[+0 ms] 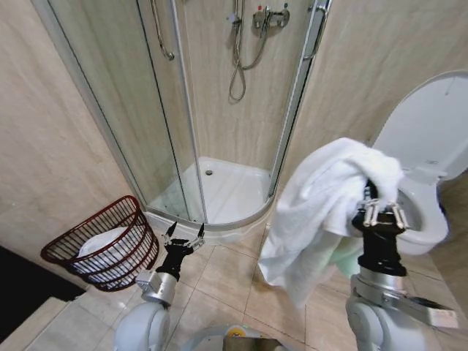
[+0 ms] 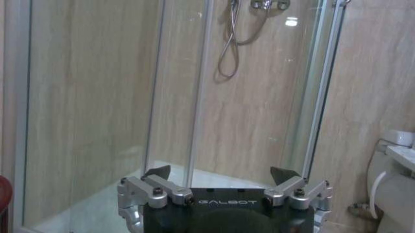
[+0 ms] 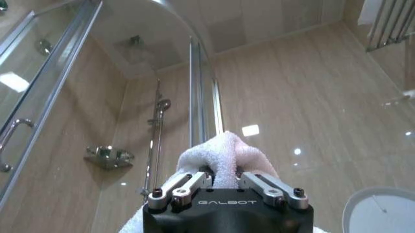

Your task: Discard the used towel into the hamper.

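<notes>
1. The towel [image 1: 322, 201] hangs bunched from the right gripper [image 1: 382, 213], clamped on a fold and held high so it clears the floor.
2. The hamper [image 1: 110, 245] sits well apart, against the wall by the shower [image 1: 219, 190].
3. The left gripper [image 1: 183, 241], fingers spread and empty, waits low near the hamper.

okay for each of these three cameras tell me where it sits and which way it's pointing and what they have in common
Head view: on the head, looking down at floor, shower cabin, hamper; both arms show.
Left wrist view: behind the open left gripper, facing the cabin glass.
Right wrist view: behind the right gripper, tilted upward, towel pinched.
Shared: the shower hose.
</notes>
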You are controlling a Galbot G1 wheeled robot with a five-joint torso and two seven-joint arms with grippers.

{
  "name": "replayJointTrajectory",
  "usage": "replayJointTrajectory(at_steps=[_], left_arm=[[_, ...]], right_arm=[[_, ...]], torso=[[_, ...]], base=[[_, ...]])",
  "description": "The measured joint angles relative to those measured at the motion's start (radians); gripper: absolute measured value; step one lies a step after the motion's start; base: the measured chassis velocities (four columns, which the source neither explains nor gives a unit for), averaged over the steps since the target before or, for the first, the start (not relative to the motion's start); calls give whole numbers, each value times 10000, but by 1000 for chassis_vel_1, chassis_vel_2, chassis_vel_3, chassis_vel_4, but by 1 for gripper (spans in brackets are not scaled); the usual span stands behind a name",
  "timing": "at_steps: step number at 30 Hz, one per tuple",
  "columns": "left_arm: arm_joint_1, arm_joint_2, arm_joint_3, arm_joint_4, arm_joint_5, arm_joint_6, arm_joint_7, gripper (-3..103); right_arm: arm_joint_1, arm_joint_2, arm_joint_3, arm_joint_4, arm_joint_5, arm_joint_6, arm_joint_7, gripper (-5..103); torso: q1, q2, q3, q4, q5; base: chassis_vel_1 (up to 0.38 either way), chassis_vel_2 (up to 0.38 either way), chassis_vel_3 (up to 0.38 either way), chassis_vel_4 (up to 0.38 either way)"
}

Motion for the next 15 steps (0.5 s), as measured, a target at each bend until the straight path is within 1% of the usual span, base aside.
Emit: replayJointTrajectory(at_steps=[2,5,10,12,15], left_arm=[[0,0,0,0,0,0,0,100],[0,0,0,0,0,0,0,100],[0,0,0,0,0,0,0,100],[0,0,0,0,0,0,0,100],[0,0,0,0,0,0,0,100]], right_arm=[[0,0,11,33,8,1,-1,13],[-10,11,51,182,7,5,-107,13],[-46,45,55,219,-29,-4,-243,13],[-94,61,-12,234,53,-83,-229,13],[-179,75,-158,234,452,-298,-204,13]], torso=[[11,32,19,0,-1],[78,215,138,0,-1],[152,390,239,0,-1],[183,460,275,0,-2],[226,594,372,0,1]], base=[[0,0,0,0],[0,0,0,0],[0,0,0,0],[0,0,0,0],[0,0,0,0]])
